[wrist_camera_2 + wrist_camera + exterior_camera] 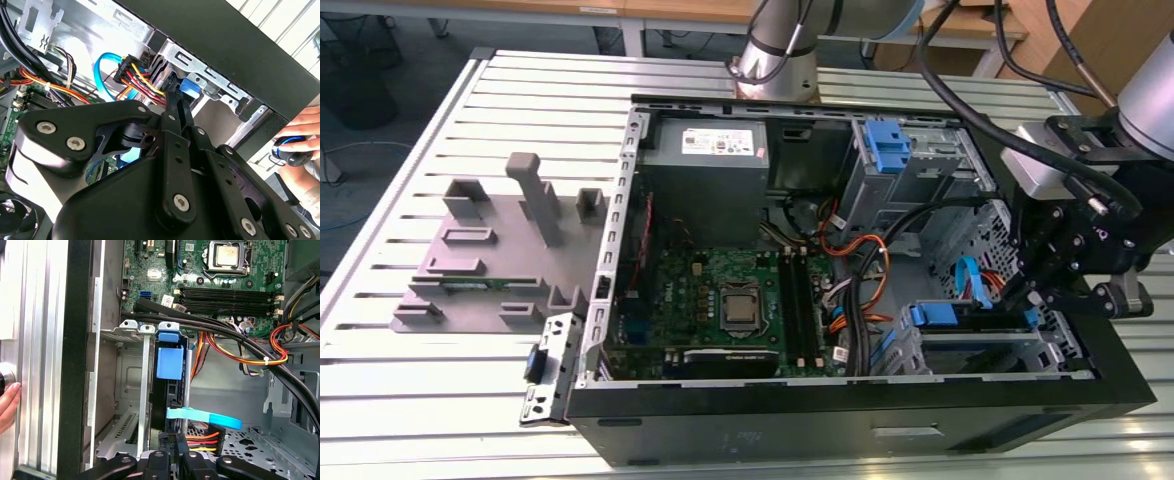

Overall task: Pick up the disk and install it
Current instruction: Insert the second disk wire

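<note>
The computer case (854,420) lies open on its side so its bays face upward. The disk (169,365) stands edgewise in its metal bay (131,390), just ahead of the fingertips of the gripper (172,460). The fingers look nearly closed at the disk's cabled end; whether they clamp it cannot be told.

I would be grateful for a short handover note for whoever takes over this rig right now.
Hand: low over the drive cage in the open computer case, right at the end of the disk; whether it grips cannot be told.
Disk: in its blue caddy, standing on edge in a slot of the cage.
Done: the disk is picked up and in the slot.
Left: whether it is fully seated cannot be told; the hand is not yet clear.
</note>
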`<act>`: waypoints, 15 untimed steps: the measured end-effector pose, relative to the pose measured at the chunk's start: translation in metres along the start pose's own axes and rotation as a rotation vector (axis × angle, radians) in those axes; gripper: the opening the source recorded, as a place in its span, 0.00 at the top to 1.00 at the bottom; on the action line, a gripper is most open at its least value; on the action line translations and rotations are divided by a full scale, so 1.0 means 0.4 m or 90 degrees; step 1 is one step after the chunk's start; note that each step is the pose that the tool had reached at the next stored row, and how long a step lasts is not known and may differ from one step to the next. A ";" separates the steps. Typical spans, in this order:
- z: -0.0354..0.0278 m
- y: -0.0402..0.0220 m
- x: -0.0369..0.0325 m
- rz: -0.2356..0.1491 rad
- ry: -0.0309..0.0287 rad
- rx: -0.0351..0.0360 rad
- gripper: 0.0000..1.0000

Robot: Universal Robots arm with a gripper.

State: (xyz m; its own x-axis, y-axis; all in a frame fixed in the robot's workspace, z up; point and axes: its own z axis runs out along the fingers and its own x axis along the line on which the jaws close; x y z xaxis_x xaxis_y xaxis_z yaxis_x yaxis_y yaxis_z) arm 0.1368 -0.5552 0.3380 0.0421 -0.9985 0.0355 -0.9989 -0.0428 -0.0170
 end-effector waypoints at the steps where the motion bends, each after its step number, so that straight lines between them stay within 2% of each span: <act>1: 0.000 0.000 0.000 0.000 -0.0002 0.0000 0.84; 8: 0.000 0.005 0.000 0.002 -0.0003 -0.0001 0.84; 12: 0.002 0.005 0.000 0.034 0.0003 -0.0012 0.84; 15: 0.002 0.006 0.000 0.036 0.0002 -0.0013 0.84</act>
State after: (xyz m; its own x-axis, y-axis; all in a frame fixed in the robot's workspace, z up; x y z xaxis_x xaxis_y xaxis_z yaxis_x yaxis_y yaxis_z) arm 0.1346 -0.5552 0.3372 -0.0145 -0.9993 0.0349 -0.9998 0.0139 -0.0170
